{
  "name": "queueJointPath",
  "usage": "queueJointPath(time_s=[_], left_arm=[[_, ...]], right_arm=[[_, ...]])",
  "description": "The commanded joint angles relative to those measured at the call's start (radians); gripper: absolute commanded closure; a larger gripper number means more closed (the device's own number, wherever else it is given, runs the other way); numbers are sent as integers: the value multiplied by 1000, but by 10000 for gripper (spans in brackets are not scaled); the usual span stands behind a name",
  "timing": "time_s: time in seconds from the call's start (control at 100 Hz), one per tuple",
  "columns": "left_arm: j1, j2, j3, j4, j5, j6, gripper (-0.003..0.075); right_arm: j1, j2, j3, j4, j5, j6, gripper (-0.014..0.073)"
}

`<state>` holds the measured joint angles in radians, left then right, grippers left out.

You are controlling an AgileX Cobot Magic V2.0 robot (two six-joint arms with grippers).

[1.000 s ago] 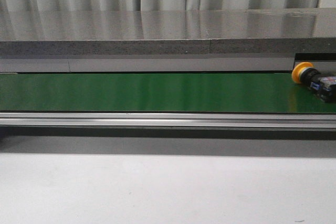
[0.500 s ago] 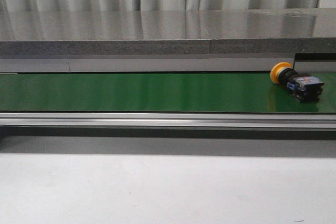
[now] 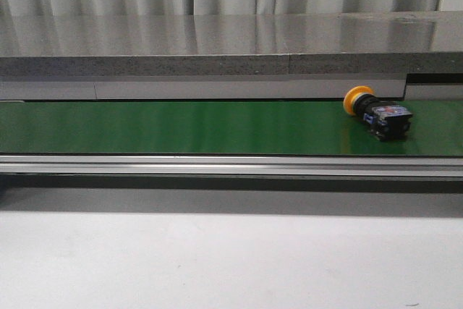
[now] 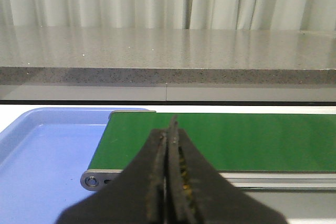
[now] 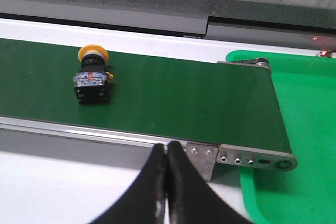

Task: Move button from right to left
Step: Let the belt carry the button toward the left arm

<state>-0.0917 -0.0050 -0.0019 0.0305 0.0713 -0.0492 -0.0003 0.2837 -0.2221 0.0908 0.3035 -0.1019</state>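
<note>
Front view: the button (image 3: 376, 111) lies on its side on the green conveyor belt (image 3: 181, 127), toward the right end, yellow cap pointing left and back, black body trailing right. A grey stone-look counter (image 3: 217, 45) runs behind the belt, a pale bench (image 3: 217, 258) in front. No arm shows here.

Left wrist view: the left claw (image 4: 169, 129) is pressed together, fingers meeting, holding nothing. Beyond it sits the belt's left end and a blue tray (image 4: 42, 156) just beside it.

Right wrist view: the right claw (image 5: 166, 150) is pressed together too, empty. The button (image 5: 91, 77) rests on the belt, well apart from the claw. A green tray (image 5: 294, 129) sits at the belt's end.
</note>
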Motion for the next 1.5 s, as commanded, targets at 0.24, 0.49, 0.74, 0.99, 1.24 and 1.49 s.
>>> queueJointPath(time_s=[0.24,0.49,0.74,0.99,1.24,1.49], left_arm=[[-3,-31,45,-1,-78,-9,741],[-3,-31,45,-1,-78,-9,741],[-3,-31,45,-1,-80,-9,741],[-3,-31,41,-1,-138,-9,741],[-3,12,-117,-1,19,-9,741],[-3,208,-351,-24,241,-9,741]], right_arm=[[0,1,-26,-5,-71,1,653],[0,1,-26,-5,-71,1,653],[0,1,-26,-5,-71,1,653],[0,1,-26,-5,-71,1,653],[0,1,-26,-5,-71,1,653],[0,1,-26,-5,-71,1,653]])
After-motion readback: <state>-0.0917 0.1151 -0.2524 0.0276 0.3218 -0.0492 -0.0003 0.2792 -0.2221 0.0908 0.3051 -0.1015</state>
